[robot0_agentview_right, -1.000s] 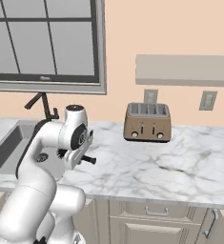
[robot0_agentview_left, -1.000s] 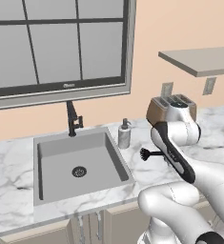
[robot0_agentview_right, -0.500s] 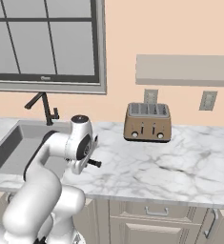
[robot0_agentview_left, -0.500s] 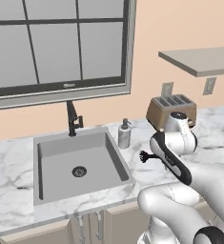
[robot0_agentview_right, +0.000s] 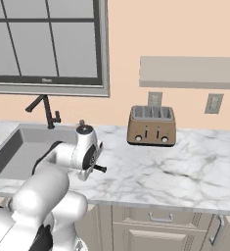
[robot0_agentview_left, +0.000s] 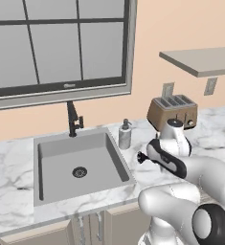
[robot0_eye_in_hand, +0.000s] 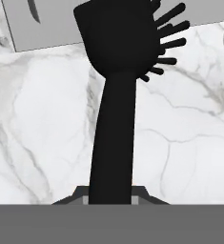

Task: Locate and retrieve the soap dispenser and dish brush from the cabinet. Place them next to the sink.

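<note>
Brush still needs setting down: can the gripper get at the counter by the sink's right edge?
Probably yes: the gripper, shut on the dish brush, hangs over bare marble beside the sink; the soap dispenser stands farther back.

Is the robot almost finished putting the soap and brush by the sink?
Halfway. The soap dispenser already stands beside the sink. The end effector is shut on the dish brush, held over the counter. Left: set the brush down by the sink.

One sink, one faucet, one soap dispenser, one toaster, one dish brush, one shelf, two wall outlets.
</note>
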